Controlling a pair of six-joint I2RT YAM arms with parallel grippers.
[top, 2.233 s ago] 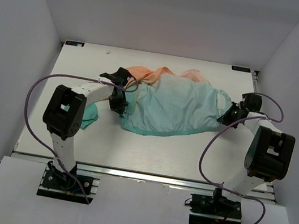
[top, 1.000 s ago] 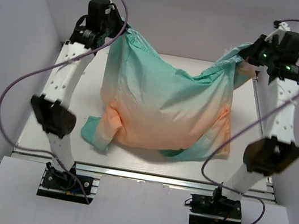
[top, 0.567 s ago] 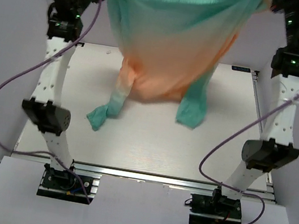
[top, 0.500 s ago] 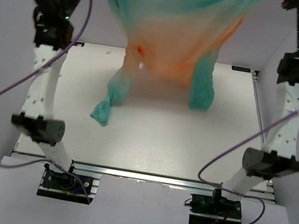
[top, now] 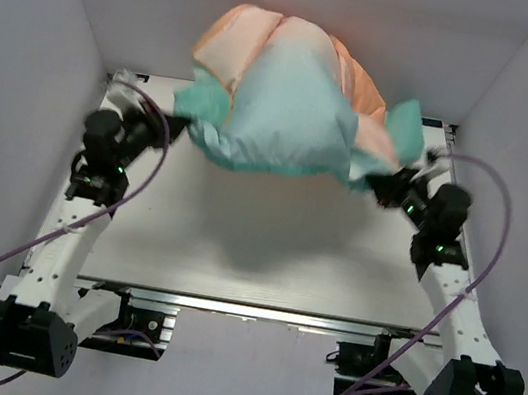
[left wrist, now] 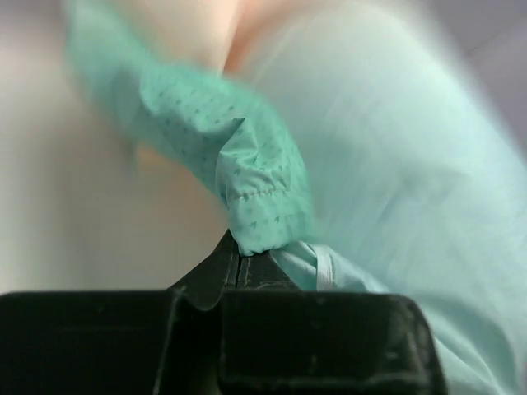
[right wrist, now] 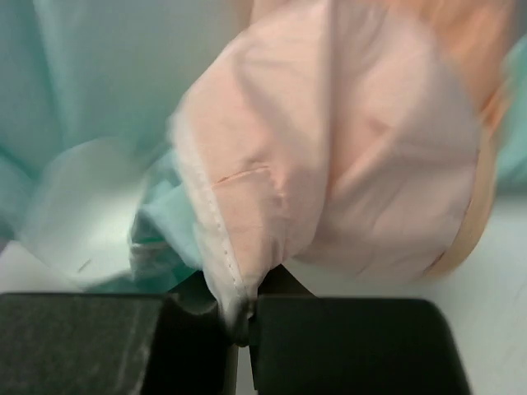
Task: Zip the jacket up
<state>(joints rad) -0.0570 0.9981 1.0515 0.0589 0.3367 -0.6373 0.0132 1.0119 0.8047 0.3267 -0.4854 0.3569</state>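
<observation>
Now airborne: jacket (top: 290, 101), edge pinched tight in left gripper (left wrist: 237, 258) and right gripper (right wrist: 240, 319); best lowered level, kept taut, spread flat for zipping

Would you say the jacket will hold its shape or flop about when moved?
Probably floppy and very light: the jacket billows in mid-air between the left gripper and right gripper. Perhaps slippery: thin fabric, pinched at small folds.
</observation>
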